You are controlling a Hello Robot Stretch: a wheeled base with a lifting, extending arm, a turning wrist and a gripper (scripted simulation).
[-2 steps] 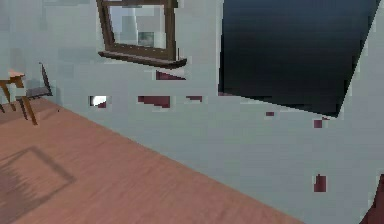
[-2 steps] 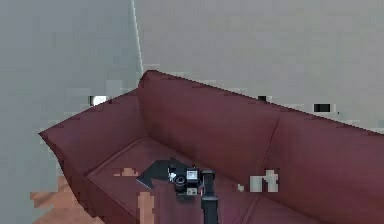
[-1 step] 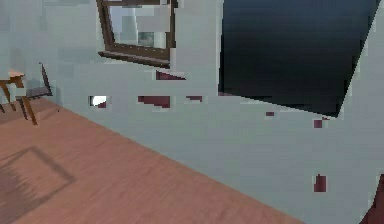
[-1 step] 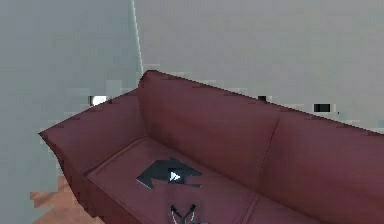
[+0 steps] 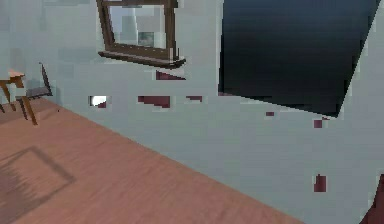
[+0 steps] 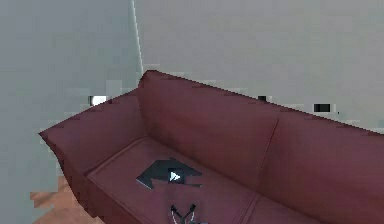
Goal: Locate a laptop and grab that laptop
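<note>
The end effector [image 6: 182, 213] shows at the arm side view's bottom edge, with the dark red sofa [image 6: 215, 125] behind it. I cannot tell its state or whether it holds anything. Near it the laptop [image 6: 168, 176], a dark flat shape, lies on the seat cushion.

Small dark claw [image 6: 183, 213] with two thin fingers [image 6: 177, 211].

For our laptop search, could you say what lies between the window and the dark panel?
Only bare wall separates the window from the dark panel, in the forward view.
</note>
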